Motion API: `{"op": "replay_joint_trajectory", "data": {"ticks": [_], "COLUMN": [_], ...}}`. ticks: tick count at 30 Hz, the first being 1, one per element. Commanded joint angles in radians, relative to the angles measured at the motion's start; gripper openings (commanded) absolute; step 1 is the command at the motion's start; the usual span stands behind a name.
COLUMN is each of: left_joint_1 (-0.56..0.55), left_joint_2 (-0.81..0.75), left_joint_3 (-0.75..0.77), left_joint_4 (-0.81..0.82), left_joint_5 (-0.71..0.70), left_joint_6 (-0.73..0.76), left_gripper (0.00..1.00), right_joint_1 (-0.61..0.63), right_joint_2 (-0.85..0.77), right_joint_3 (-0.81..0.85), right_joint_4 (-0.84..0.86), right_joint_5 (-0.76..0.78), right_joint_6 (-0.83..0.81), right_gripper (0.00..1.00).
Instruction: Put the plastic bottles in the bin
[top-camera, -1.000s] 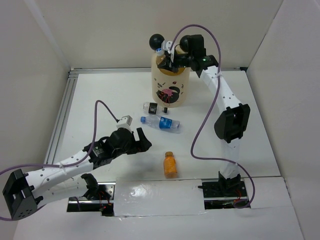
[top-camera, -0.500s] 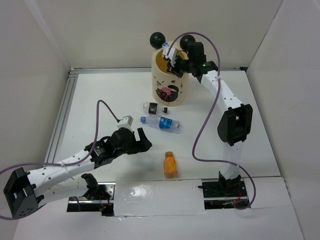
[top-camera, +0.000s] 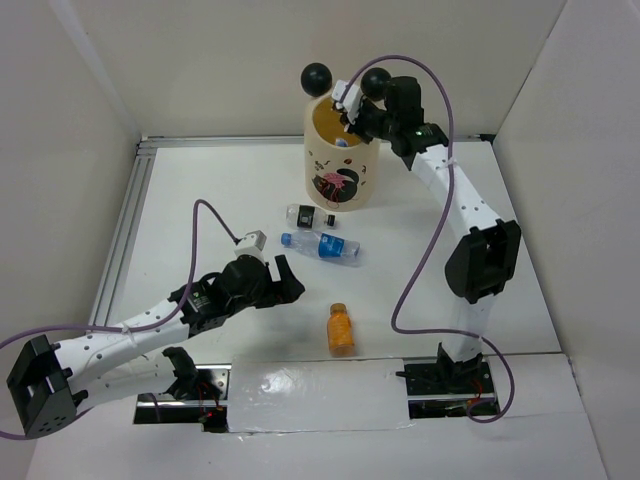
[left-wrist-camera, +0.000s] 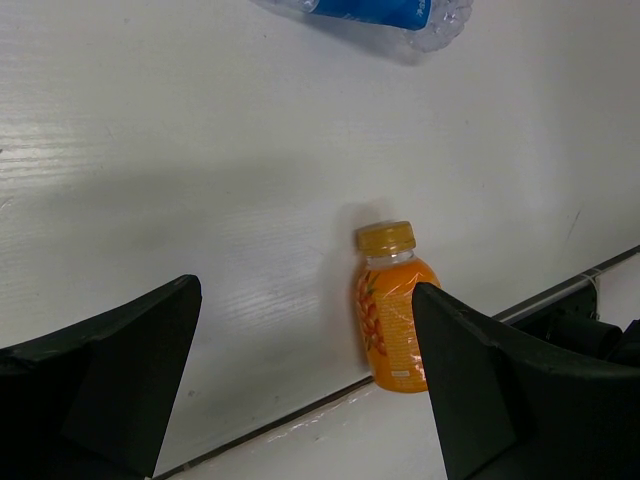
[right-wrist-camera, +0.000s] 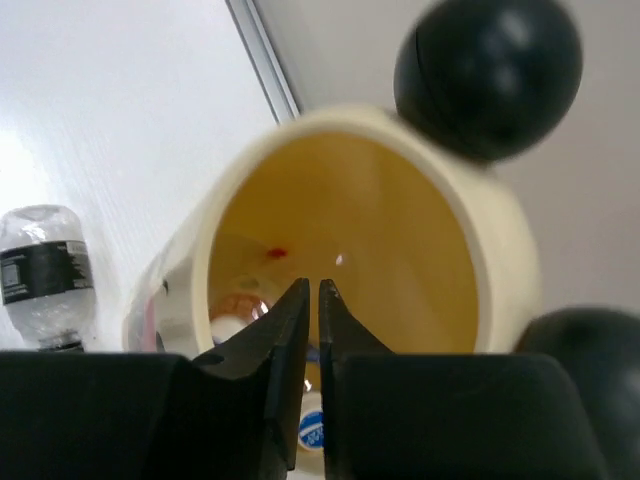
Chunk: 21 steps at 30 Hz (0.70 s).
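The white counter (top-camera: 200, 200) carries everything. The right arm reaches to the far side, where the cream bin (top-camera: 322, 165) stands upright with two black ball ears (top-camera: 317, 77) on its rim. The right claw (right-wrist-camera: 313, 290) hangs over the bin's open mouth, its fingers almost together with only a thin slit between them and nothing in it. The left arm lies low near the front edge, and the left claw (left-wrist-camera: 305, 300) is spread wide and empty above bare counter.

Three bottles lie on their sides outside the bin:
- The blue-label bottle (top-camera: 322, 245) is mid-counter.
- The black-label bottle (top-camera: 308, 215) lies just behind it, near the bin's foot.
- The short orange bottle (left-wrist-camera: 392, 320) is near the front edge, just beside the left claw's right finger.

Deep in the yellowish interior, part of a bottle in the bin (right-wrist-camera: 311, 428) shows.
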Motion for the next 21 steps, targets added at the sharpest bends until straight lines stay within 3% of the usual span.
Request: {"op": "replay_joint_trajectory", "data": {"ticks": [1, 2, 3, 4, 5, 7, 10, 11, 13, 14, 15, 16, 18, 19, 21], "left_joint_1": [-0.005, -0.005, -0.005, -0.005, -0.005, -0.005, 0.062, 0.125, 0.191, 0.242, 0.260, 0.276, 0.294, 0.294, 0.294], "left_joint_2": [0.000, 0.000, 0.000, 0.000, 0.017, 0.043, 0.129, 0.158, 0.257, 0.294, 0.329, 0.363, 0.452, 0.484, 0.590], "left_joint_3": [0.005, 0.005, 0.005, 0.005, 0.018, 0.058, 0.133, 0.153, 0.212, 0.230, 0.247, 0.271, 0.296, 0.345, 0.415], "left_joint_4": [0.038, 0.038, 0.048, 0.048, 0.048, 0.034, -0.064, -0.092, -0.115, -0.124, -0.098, -0.074, -0.020, -0.003, -0.040], "left_joint_5": [0.002, 0.002, 0.002, 0.002, -0.027, -0.065, -0.131, -0.112, -0.052, -0.015, 0.053, 0.081, 0.112, 0.112, 0.100], "left_joint_6": [0.011, 0.011, 0.011, 0.011, 0.011, -0.032, -0.248, -0.393, -0.507, -0.549, -0.601, -0.623, -0.658, -0.667, -0.667], "left_gripper": [0.99, 0.99, 0.99, 0.99, 0.99, 0.99, 0.99, 0.99, 0.99, 0.99, 0.99, 0.99, 0.99, 0.99, 0.99], "right_joint_1": [-0.006, -0.007, -0.016, -0.029, -0.040, -0.063, -0.111, -0.120, -0.152, -0.163, -0.172, -0.184, -0.194, -0.218, -0.244], "right_joint_2": [-0.076, -0.076, -0.086, -0.086, -0.095, -0.109, -0.122, -0.122, -0.139, -0.155, -0.199, -0.225, -0.304, -0.332, -0.409], "right_joint_3": [0.051, 0.062, 0.062, 0.073, 0.073, 0.042, 0.031, 0.047, 0.027, 0.000, -0.075, -0.118, -0.239, -0.281, -0.356], "right_joint_4": [0.012, 0.012, 0.012, 0.000, 0.000, 0.024, -0.029, -0.113, -0.178, -0.195, -0.195, -0.184, -0.184, -0.184, -0.184], "right_joint_5": [-0.175, -0.216, -0.247, -0.319, -0.341, -0.425, -0.529, -0.540, -0.592, -0.593, -0.579, -0.542, -0.530, -0.513, -0.513], "right_joint_6": [0.012, 0.035, 0.056, 0.072, 0.125, 0.206, 0.320, 0.310, 0.271, 0.259, 0.259, 0.259, 0.218, 0.208, 0.185], "right_gripper": [0.17, 0.23, 0.47, 0.83, 1.00, 1.00, 1.00, 1.00, 0.87, 0.51, 0.24, 0.05, 0.00, 0.04, 0.21]}}
